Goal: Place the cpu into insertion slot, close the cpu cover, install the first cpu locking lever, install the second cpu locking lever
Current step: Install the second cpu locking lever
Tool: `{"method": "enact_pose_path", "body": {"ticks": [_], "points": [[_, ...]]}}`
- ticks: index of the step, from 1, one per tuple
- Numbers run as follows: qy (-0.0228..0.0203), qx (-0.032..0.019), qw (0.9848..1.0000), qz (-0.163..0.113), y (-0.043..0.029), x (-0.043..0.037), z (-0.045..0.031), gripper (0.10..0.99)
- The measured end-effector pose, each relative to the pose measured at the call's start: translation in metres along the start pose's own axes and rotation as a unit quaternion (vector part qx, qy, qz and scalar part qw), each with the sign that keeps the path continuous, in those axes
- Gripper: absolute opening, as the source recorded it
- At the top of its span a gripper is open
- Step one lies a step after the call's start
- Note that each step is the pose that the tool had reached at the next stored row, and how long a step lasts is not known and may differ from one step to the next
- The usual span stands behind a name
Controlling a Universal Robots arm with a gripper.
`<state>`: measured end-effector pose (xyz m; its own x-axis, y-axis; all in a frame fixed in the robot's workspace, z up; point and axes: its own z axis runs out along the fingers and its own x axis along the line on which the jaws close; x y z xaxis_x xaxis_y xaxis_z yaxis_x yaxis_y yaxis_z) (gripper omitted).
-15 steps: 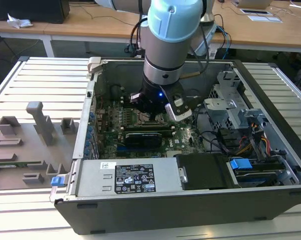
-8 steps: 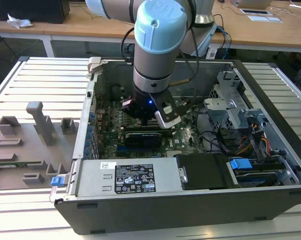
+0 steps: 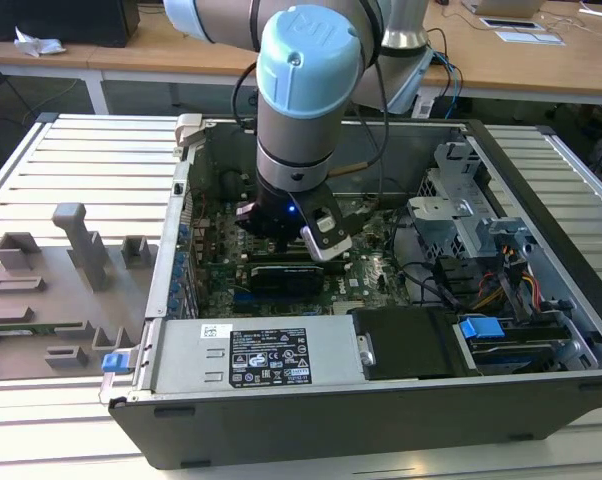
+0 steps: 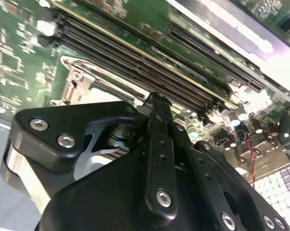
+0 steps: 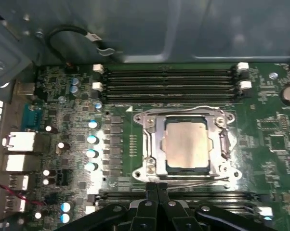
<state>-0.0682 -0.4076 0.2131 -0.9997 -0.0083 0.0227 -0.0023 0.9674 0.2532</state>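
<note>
Green motherboard (image 5: pixel 270 139), insertion slot (image 5: pixel 150 166) holding cpu (image 5: pixel 186 144)

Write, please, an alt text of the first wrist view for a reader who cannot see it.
The cpu sits in the insertion slot on a green circuit board, with the cpu cover closed around it. The gripper, fingers together, is at the socket's near edge, between rows of long black memory slots.

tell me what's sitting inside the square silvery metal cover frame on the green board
The silvery-grey square cpu shows through the cut-out of the silvery metal cpu cover. The insertion slot's contacts beneath it are covered.
</note>
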Motion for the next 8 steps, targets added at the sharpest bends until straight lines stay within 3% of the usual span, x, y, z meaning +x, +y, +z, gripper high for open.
{"method": "enact_pose_path", "body": {"ticks": [4,8], "points": [[0.0026,-0.0072,0.9999,-0.01,-0.0016,0.0075,0.0051,0.106],[0.0053,-0.0077,0.9998,-0.02,-0.0011,0.0077,0.0109,0.106]]}}
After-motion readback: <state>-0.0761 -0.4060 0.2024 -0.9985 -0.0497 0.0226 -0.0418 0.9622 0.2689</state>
